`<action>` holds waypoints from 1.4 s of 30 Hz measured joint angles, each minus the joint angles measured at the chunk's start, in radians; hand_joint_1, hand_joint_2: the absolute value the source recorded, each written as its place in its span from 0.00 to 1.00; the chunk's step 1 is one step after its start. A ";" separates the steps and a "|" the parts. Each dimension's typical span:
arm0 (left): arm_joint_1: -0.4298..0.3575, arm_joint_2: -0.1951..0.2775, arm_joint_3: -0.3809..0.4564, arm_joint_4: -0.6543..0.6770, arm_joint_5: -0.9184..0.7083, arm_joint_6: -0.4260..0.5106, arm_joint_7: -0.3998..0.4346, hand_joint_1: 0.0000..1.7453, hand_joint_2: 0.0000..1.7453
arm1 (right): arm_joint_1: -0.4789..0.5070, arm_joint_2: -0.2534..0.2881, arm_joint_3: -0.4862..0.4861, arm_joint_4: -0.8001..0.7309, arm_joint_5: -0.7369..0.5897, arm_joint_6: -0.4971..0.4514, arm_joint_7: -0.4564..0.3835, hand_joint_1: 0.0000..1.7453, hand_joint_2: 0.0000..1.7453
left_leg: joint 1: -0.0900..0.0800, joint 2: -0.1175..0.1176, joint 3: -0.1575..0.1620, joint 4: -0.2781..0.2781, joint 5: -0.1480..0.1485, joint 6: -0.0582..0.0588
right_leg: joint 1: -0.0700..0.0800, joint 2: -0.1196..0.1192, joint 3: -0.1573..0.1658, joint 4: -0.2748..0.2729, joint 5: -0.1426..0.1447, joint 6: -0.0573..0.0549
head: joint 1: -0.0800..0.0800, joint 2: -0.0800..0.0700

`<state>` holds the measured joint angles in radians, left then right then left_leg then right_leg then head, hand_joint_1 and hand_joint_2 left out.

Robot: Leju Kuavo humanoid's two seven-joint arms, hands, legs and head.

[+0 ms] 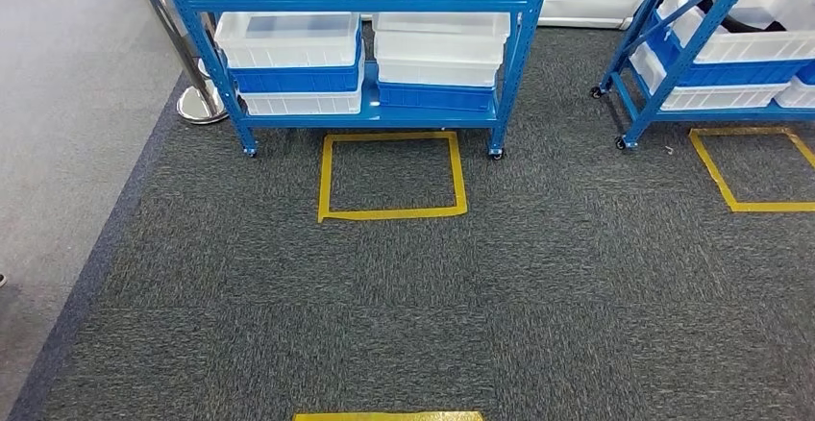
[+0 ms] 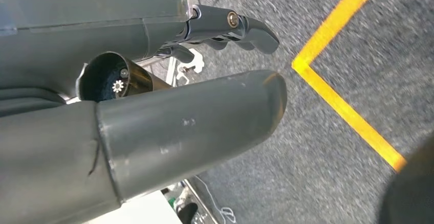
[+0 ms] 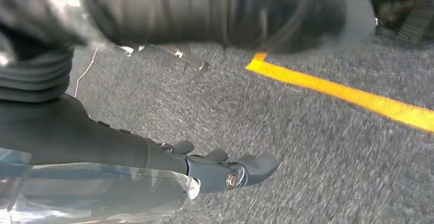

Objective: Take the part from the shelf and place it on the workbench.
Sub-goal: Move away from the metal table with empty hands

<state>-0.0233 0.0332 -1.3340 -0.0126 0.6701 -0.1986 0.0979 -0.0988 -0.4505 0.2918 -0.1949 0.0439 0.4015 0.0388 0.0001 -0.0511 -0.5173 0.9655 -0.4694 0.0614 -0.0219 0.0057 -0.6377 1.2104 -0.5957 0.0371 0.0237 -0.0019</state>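
Note:
A blue shelf [image 1: 370, 3] stands ahead on small wheels. Its lower level carries white bins [image 1: 288, 38] stacked on blue bins [image 1: 298, 79], and I cannot make out a part inside them. In the left wrist view my left hand [image 2: 194, 116] hangs over the dark carpet, thumb and fingers [image 2: 245, 27] apart, holding nothing. My right hand [image 3: 153, 157] also hangs over the carpet, its fingers [image 3: 240, 170] stretched out with nothing in them.
A second blue shelf [image 1: 673, 65] with bins stands at the right. Yellow tape squares [image 1: 392, 213] [image 1: 759, 206] mark the carpet before each shelf, and another strip [image 1: 388, 416] lies at my feet. A metal post base [image 1: 200, 104] sits beside the left shelf.

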 joint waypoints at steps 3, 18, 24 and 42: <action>0.001 0.000 0.000 0.000 -0.001 0.000 -0.001 0.00 0.00 | 0.006 0.000 -0.001 0.000 0.000 0.001 0.000 0.00 0.00 | 0.001 -0.001 0.010 0.007 -0.017 -0.006 | -0.007 -0.001 -0.041 0.049 0.019 0.010 | 0.000 0.000; 0.002 0.003 -0.001 0.000 -0.008 0.000 -0.001 0.00 0.00 | 0.023 0.001 -0.014 0.003 0.000 0.003 0.000 0.00 0.00 | 0.000 0.045 -0.206 0.338 -0.085 -0.058 | 0.001 -0.010 0.178 -0.181 0.003 -0.046 | 0.000 0.000; 0.016 0.012 -0.006 -0.001 -0.009 -0.001 -0.001 0.00 0.00 | 0.028 0.009 -0.016 0.008 0.000 0.004 0.000 0.00 0.00 | -0.036 0.051 -0.150 0.127 0.088 0.025 | 0.005 -0.020 0.310 -0.268 -0.042 -0.030 | 0.005 0.000; -0.015 0.013 -0.012 -0.017 -0.015 0.002 0.001 0.00 0.00 | 0.028 0.003 -0.022 0.011 0.001 0.004 -0.002 0.00 0.00 | 0.014 0.031 0.240 0.053 -0.149 -0.059 | -0.021 -0.021 -0.035 -0.107 0.143 -0.020 | 0.005 -0.002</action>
<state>-0.0382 0.0457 -1.3459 -0.0297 0.6546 -0.1965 0.0992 -0.0709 -0.4471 0.2695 -0.1838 0.0444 0.4057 0.0369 0.0138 -0.0196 -0.2776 1.0188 -0.6188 0.0029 -0.0432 -0.0154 -0.6728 1.1034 -0.4531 0.0173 0.0287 -0.0042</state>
